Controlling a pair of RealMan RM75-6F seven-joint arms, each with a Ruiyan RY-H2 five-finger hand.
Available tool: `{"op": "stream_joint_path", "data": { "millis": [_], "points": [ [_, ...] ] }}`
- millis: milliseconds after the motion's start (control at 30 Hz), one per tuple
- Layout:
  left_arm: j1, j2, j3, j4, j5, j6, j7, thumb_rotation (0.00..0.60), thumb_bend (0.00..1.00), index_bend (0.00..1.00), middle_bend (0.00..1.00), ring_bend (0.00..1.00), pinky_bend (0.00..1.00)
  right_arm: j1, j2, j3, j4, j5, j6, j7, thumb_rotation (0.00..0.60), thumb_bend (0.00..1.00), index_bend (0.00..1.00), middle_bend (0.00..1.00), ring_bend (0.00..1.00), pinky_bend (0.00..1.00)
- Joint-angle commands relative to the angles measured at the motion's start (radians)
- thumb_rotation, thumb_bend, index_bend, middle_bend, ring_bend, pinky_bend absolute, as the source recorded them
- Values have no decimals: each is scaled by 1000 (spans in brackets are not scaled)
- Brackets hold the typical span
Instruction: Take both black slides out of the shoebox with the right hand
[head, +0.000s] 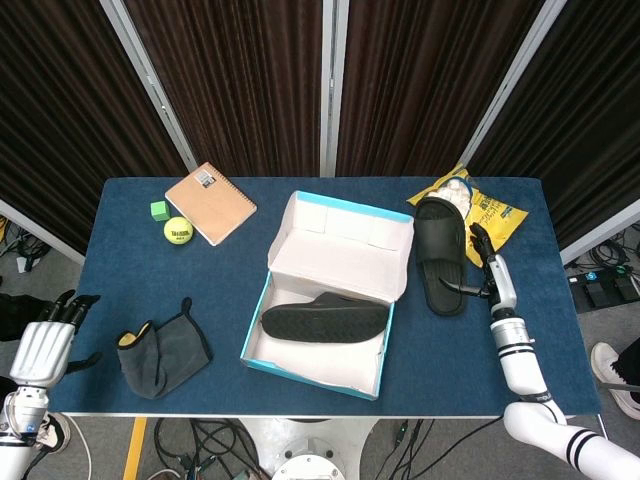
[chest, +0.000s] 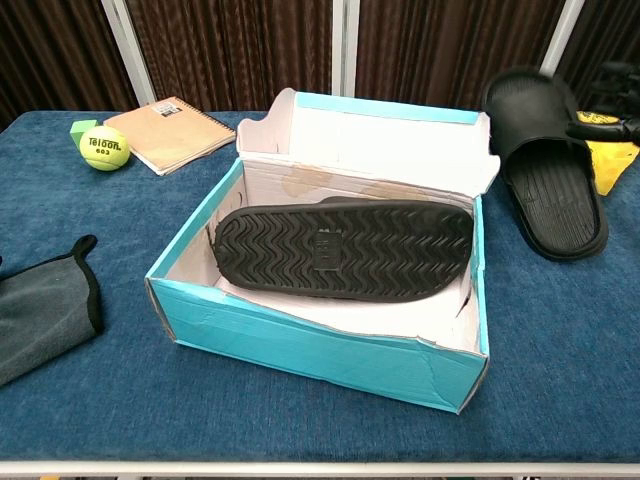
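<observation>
Our right hand (head: 493, 275) has let go of the first black slide (head: 440, 254), flat on the bench right of the shoebox (head: 330, 290). We should reach in for the second slide (chest: 343, 250), lying sole up inside.

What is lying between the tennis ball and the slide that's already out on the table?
In the head view, between the tennis ball and that slide lie a corner of the notebook and the open shoebox.

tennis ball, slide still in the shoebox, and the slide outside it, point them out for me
tennis ball (head: 178, 230), head view, middle of the ball
slide in the shoebox (chest: 345, 250), chest view, middle of its treaded sole
slide outside the box (head: 440, 254), head view, middle of its footbed
</observation>
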Motion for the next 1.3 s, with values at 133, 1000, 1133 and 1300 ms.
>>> {"op": "stream_joint_path", "data": {
  "millis": [133, 1000, 1133, 1300],
  "points": [
    [-1, 3, 0, -6, 4, 3, -4, 600, 0, 156, 195, 96, 315, -3, 10, 10, -77, -79, 191, -151, 600, 0, 0, 0, 0, 0],
    [7, 30, -2, -4, -1, 14, -60, 600, 0, 156, 195, 96, 315, 410, 17, -80, -569, 215, -114, -1217, 600, 10, 0, 99, 0, 61],
    [8, 35, -2, 6, -1, 12, -76, 600, 0, 156, 195, 96, 315, 472, -42, -96, -524, 291, -98, -1316, 600, 22, 0, 124, 0, 67],
    [10, 28, -4, 28, 1, 21, -104, 600, 0, 156, 195, 96, 315, 558, -97, -108, -488, 455, -76, -1450, 600, 25, 9, 186, 1, 103]
  ]
}}
